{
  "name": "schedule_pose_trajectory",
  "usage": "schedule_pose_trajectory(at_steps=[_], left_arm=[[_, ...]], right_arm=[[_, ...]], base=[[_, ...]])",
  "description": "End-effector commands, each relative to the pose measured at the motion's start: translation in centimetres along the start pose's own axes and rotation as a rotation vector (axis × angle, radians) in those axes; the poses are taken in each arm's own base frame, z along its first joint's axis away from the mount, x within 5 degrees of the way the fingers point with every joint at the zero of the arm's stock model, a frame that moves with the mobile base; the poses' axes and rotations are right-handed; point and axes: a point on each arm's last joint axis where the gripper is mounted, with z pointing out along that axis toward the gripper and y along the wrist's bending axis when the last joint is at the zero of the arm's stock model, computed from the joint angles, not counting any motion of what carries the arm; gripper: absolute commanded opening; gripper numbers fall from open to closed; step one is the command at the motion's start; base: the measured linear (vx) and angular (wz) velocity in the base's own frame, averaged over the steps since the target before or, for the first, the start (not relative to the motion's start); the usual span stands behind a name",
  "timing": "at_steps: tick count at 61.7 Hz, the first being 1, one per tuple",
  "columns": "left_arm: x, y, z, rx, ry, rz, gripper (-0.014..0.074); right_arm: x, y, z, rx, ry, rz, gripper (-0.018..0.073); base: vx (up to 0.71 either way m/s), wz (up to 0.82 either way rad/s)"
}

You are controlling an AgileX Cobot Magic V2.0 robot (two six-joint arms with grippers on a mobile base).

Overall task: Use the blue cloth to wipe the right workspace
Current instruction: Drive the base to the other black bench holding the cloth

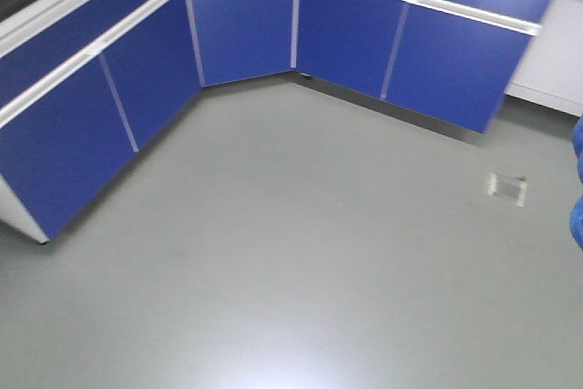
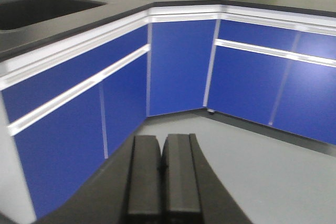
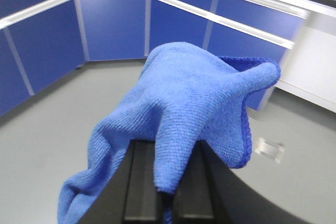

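Pinching blue cloth (image 3: 184,103) by a fold in clamped R gripper (image 3: 164,195), leaving bulk loose for wiping; holding L gripper (image 2: 161,171) closed, empty.

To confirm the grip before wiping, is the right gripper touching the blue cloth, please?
Touching. The right wrist view shows the blue cloth draped over the right gripper and pinched between its fingers.

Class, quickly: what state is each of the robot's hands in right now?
The left hand is closed, holding nothing.
The right hand is closed on the blue cloth.
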Motion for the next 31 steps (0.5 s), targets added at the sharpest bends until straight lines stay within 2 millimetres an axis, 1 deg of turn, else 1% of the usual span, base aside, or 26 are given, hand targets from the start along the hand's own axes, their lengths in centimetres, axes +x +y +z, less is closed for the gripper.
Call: schedule_pose_trajectory(at_steps=[1, 31], left_arm=[[0.21, -0.12, 0.11, 0.018, -0.065, -0.007, -0.0006], [0.21, -0.12, 0.11, 0.018, -0.065, -0.007, -0.0006]], right_arm=[[-1.42, -0.19, -0.35, 0.019, -0.095, -0.004, -0.0004], [-1.42, -0.19, -0.35, 0.019, -0.095, -0.004, -0.0004]], base=[[-0.14, -0.56], [-0.09, -0.61]])
